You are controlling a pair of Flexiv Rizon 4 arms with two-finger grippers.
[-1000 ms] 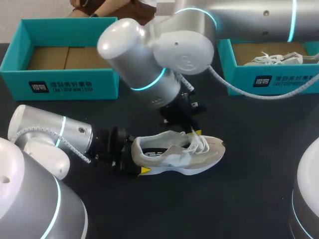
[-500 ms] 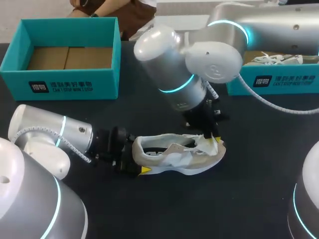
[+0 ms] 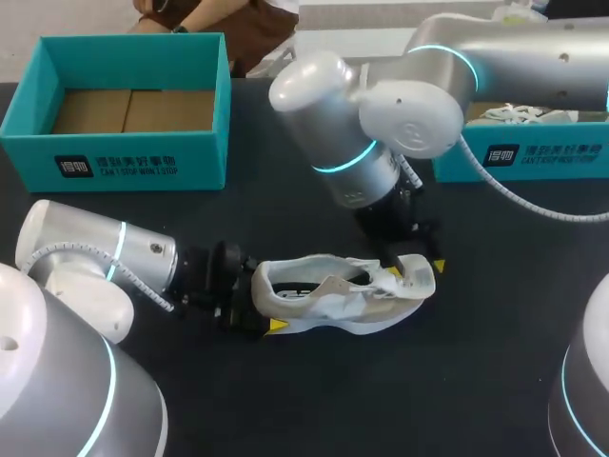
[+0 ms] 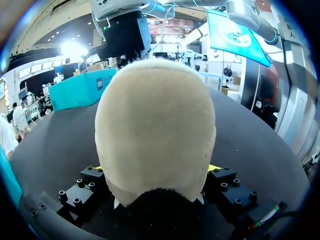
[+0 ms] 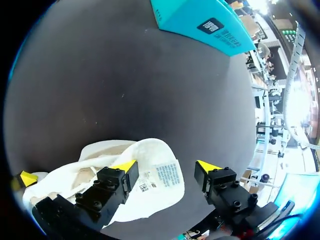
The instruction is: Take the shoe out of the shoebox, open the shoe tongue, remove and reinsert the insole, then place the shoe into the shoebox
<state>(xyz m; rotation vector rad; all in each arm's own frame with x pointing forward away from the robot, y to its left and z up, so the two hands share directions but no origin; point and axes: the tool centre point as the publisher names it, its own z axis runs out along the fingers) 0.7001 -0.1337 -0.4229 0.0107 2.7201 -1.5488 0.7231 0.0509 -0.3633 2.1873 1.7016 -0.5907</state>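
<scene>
A beige and white shoe (image 3: 343, 300) stands upright on the black table, toe to the right. My left gripper (image 3: 265, 319) is shut on its heel; in the left wrist view the heel (image 4: 155, 130) fills the space between the fingers (image 4: 214, 167). The white tongue (image 3: 414, 276) is folded forward over the toe. My right gripper (image 3: 419, 259) hovers over it, open. In the right wrist view the tongue (image 5: 150, 170) lies against one finger and clear of the other, under the right gripper (image 5: 167, 166). An empty teal shoebox (image 3: 133, 162) stands at the back left.
A second teal box (image 3: 533, 152) at the back right holds another shoe (image 3: 528, 112). My right arm's elbow (image 3: 324, 105) hangs over the middle of the table. Bare black tabletop lies in front of the shoe.
My right gripper moved to the right from the laces to the toe, drawing the tongue forward, then opened and let it go. The left arm and the shoe's heel stayed put.
</scene>
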